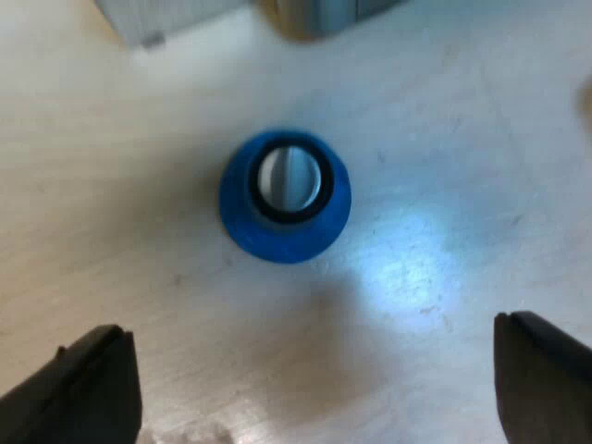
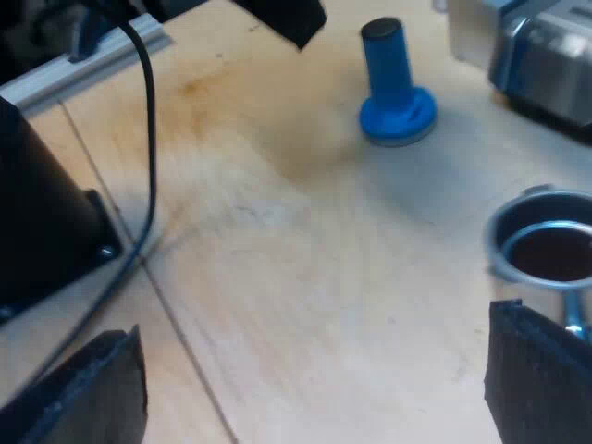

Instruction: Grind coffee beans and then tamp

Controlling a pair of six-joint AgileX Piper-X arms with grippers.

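A blue tamper (image 1: 285, 196) stands upright on the pale wooden table, and I look straight down on its black-ringed top. My left gripper (image 1: 310, 326) hovers open above it, its fingers wide apart and clear of it. In the right wrist view the same tamper (image 2: 396, 85) stands near the espresso machine (image 2: 541, 51), with one of the left gripper's fingers (image 2: 291, 20) hanging above and beside it. The metal holder (image 2: 544, 248) lies on the table with dark coffee in its basket. My right gripper (image 2: 314, 324) is open, one finger close to the holder's basket.
A black block (image 2: 42, 213) and a pale metal rail (image 2: 55, 79) stand along the table's edge by my left arm. Bare wood (image 2: 305, 240) stretches between the tamper and the holder. Grey machine parts (image 1: 157, 20) lie beyond the tamper.
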